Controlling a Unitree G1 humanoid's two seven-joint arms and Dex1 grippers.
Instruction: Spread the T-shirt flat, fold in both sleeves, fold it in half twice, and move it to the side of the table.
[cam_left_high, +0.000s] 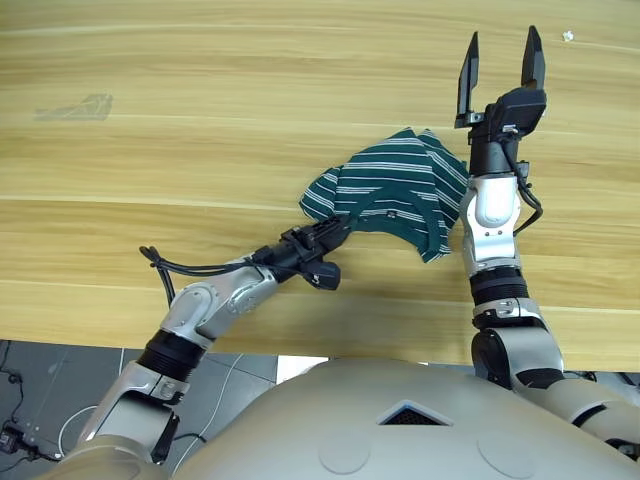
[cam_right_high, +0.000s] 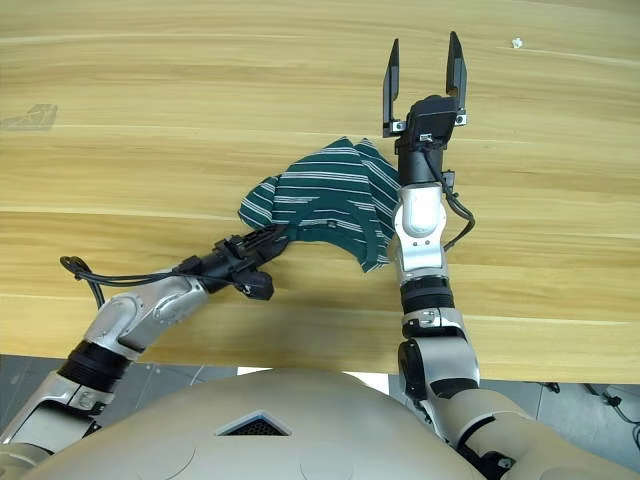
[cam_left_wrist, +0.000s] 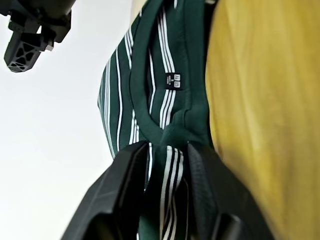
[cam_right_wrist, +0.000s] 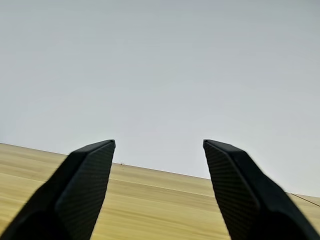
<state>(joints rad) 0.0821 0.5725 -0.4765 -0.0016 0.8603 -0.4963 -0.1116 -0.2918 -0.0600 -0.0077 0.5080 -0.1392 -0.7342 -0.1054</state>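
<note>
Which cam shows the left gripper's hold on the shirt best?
Left wrist view: the left gripper is close up, shut on the shirt by the collar. Eye views show it small, from above, at the shirt's near edge. The right wrist view faces the open right gripper and table.

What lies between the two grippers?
The crumpled T-shirt, clamped near its collar by the left gripper; past it, bare table up to the open right gripper. The eye views show this.

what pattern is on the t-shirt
The T-shirt is dark green with thin white stripes, clearest in the left eye view.
</note>
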